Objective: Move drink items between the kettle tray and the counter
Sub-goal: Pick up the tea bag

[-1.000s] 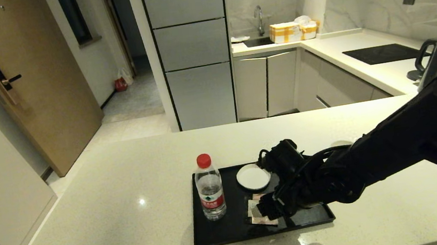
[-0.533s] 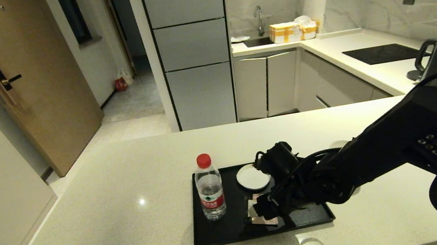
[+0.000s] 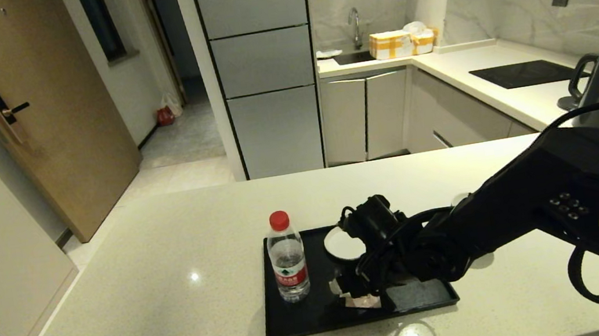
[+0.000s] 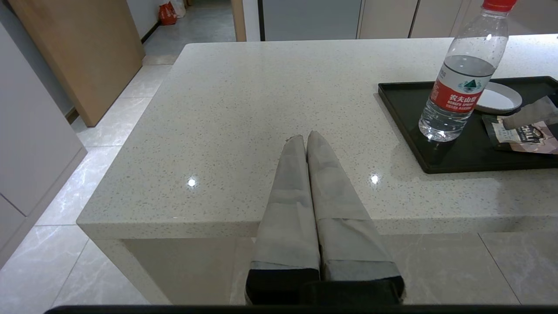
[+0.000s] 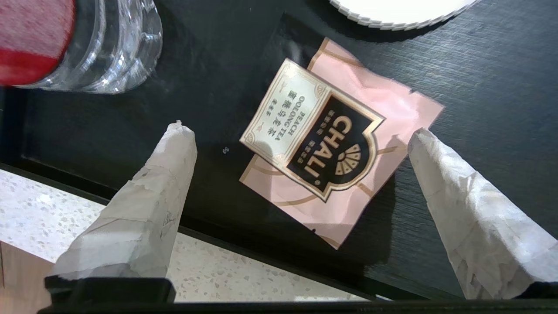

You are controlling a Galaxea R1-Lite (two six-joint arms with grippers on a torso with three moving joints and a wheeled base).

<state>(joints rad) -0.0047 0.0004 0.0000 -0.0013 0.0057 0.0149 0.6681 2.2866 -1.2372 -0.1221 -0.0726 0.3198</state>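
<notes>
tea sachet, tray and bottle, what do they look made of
Tea sachet: thin pink paper or foil-lined film, creased, with a printed label. Kettle tray: matte black, fine linear grain, likely plastic or coated wood. Water bottle: clear ribbed plastic, red cap.

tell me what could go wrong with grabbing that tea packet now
The tea packet lies flat on the tray, so the open right gripper may scrape over it or only crumple it. The water bottle stands close beside one finger and could get bumped.
</notes>
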